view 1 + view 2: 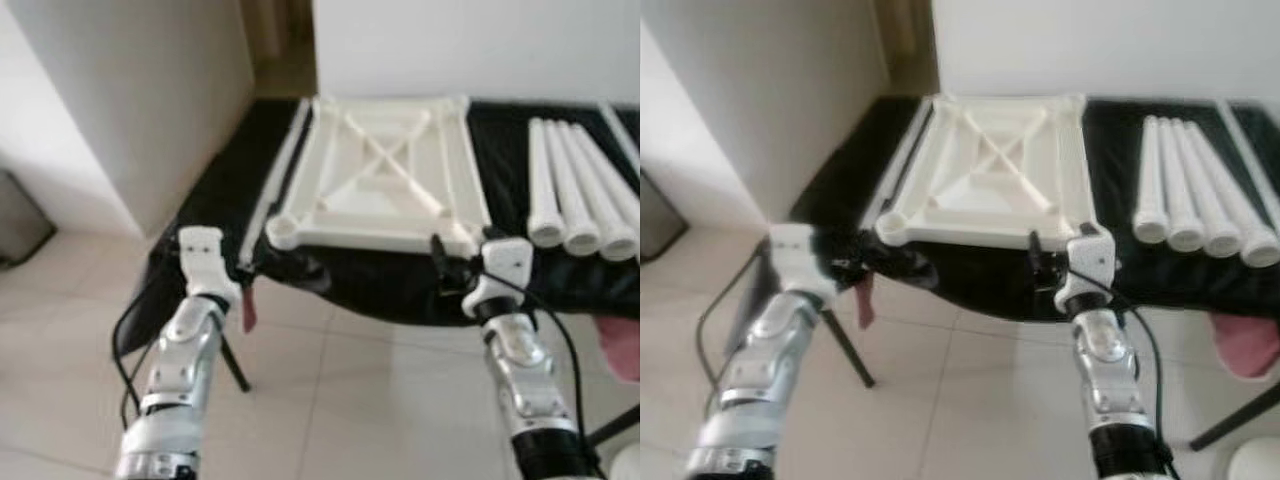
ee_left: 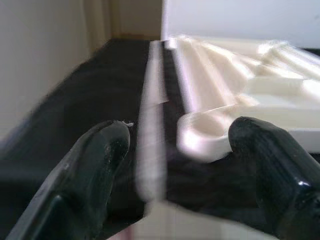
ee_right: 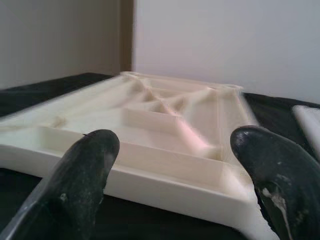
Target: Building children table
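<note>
I hold both end effectors, left (image 1: 262, 262) and right (image 1: 452, 268), released at the worktop's (image 1: 225, 185) near edge, bracketing the upturned tabletop (image 1: 385, 180) at frame centre, ready for leg (image 1: 585, 190) fitting.

Just ahead of the black fingers (image 3: 85, 170) of the right gripper (image 1: 447, 262) lies the cream-white tabletop (image 1: 385, 175), its underside crossed by an X of ribs in the same pale colour. It rests on a black cloth (image 1: 230, 180). Beyond that gripper's outer side four white legs (image 1: 580, 195) lie in a row. The left gripper (image 1: 262, 262) has glossy black fingers (image 2: 95, 160) on a white wrist block, and a white strip (image 1: 272, 185) runs away from between them. Both arms are silver with black cables. Below the left gripper hangs a dull red tag (image 1: 248, 310). The floor (image 1: 350, 400) is pale beige tile with thin grey joints; the walls are off-white. Something pink (image 1: 622, 345) shows to the outside of the right arm.
</note>
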Available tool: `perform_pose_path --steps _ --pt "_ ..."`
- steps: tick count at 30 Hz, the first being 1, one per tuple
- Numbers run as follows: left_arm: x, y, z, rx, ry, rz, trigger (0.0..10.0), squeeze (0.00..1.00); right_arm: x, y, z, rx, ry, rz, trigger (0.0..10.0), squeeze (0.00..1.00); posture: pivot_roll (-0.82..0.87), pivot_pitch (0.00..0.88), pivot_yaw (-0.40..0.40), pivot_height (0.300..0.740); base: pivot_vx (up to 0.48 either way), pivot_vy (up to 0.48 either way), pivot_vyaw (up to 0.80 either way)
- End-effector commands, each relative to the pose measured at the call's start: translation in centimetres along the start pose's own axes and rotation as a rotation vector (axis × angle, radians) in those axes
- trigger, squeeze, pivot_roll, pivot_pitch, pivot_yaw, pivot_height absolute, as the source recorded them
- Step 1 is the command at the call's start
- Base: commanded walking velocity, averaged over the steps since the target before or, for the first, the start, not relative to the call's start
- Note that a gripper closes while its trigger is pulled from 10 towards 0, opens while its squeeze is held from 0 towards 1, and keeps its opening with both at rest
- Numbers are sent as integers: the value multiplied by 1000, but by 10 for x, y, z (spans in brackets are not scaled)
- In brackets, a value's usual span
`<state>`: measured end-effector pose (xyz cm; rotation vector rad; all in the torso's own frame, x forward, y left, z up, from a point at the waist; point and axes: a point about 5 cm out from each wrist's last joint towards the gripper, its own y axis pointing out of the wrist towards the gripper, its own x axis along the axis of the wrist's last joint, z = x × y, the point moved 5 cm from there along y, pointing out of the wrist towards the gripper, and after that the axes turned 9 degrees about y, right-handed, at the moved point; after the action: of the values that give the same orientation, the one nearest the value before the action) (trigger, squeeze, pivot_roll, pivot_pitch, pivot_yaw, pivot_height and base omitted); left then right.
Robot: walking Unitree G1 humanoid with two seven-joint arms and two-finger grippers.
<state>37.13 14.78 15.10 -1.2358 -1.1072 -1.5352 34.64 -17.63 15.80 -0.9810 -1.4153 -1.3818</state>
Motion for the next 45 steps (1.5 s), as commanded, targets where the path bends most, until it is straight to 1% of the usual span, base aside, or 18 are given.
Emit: perform_pose_path --steps 1,8,12,18,26,31,37,40,45 --pt "-1 0 -3 -12 7 3 10000 0 1 0 -1 -5 -9 -5 10000 0 30 0 46 740 0 0 0" --pt "1 0 -8 -35 15 -4 10000 0 0 1 -7 -35 -18 9 10000 0 30 0 45 740 0 0 0" --pt "2 0 -12 -48 16 -7 10000 0 -1 1 -11 -48 -21 14 10000 0 29 0 45 740 0 0 -800" --pt "2 1 -11 -48 10 -9 10000 0 -2 1 -12 -55 -28 21 10000 0 22 0 48 740 0 0 -800" --pt "5 3 -13 -62 2 -21 10000 0 -3 -1 -18 -71 -47 28 10000 0 20 0 47 740 0 0 -795" --pt "12 3 -17 -128 -17 -52 10000 0 -2 -1 -20 -74 -56 28 10000 0 20 0 47 740 0 0 -800" --pt "16 3 -15 -136 -20 -70 10000 0 0 -2 -21 -70 -43 15 10000 0 5 0 47 740 0 0 -792" --pt "20 4 -17 -156 -33 -91 10000 0 1 -1 -21 -62 -53 10 10000 0 3 0 46 740 0 0 0" --pt "21 3 -19 -172 -46 -96 10000 0 2 -1 -21 -63 -56 9 10000 0 3 0 46 740 0 0 0"
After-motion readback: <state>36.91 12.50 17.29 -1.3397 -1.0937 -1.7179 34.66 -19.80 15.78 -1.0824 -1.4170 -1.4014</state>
